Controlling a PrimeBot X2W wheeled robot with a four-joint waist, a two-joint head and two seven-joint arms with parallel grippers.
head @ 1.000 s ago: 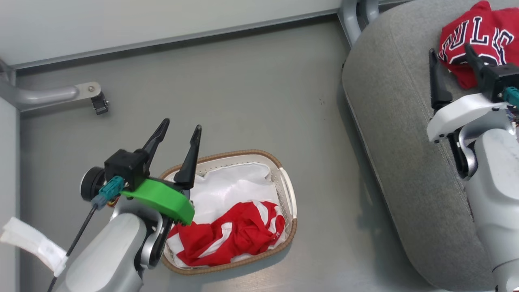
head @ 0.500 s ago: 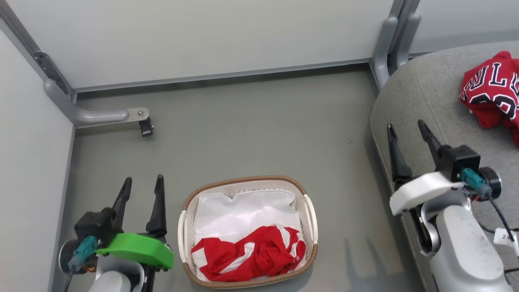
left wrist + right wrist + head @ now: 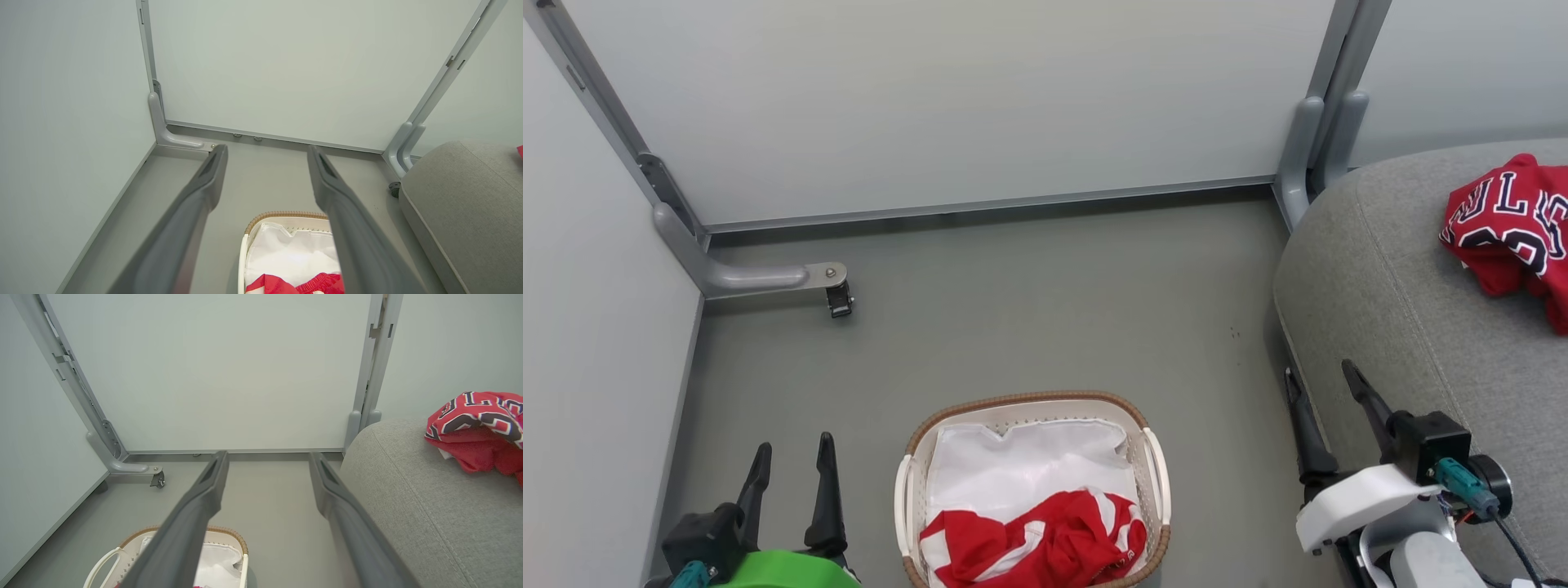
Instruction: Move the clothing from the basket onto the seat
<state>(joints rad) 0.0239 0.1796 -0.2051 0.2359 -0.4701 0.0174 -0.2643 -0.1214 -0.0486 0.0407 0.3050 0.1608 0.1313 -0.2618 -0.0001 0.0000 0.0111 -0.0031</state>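
The cream basket (image 3: 912, 490) with its brown rim stands on the floor at the bottom centre, and it also shows in the left wrist view (image 3: 245, 253) and the right wrist view (image 3: 102, 565). A crumpled red garment with white stripes (image 3: 1037, 547) lies at its near end on a white liner sheet (image 3: 1013, 465). A red jersey with black lettering (image 3: 1507, 229) lies on the grey seat (image 3: 1405, 310) at the right. My left gripper (image 3: 791, 449) is open and empty left of the basket. My right gripper (image 3: 1323, 380) is open and empty at the seat's left edge.
Pale partition panels close off the back and left. A grey bracket foot with a small black caster (image 3: 838, 300) rests on the floor at the left, and a grey post foot (image 3: 1303, 155) stands by the seat's far corner. Grey floor (image 3: 1045, 310) lies between basket and wall.
The head camera has tilted up and back, so the whole picture shifted down. Both grippers have drawn back toward the bottom of the view, staying open; the right one has left the jersey on the seat.
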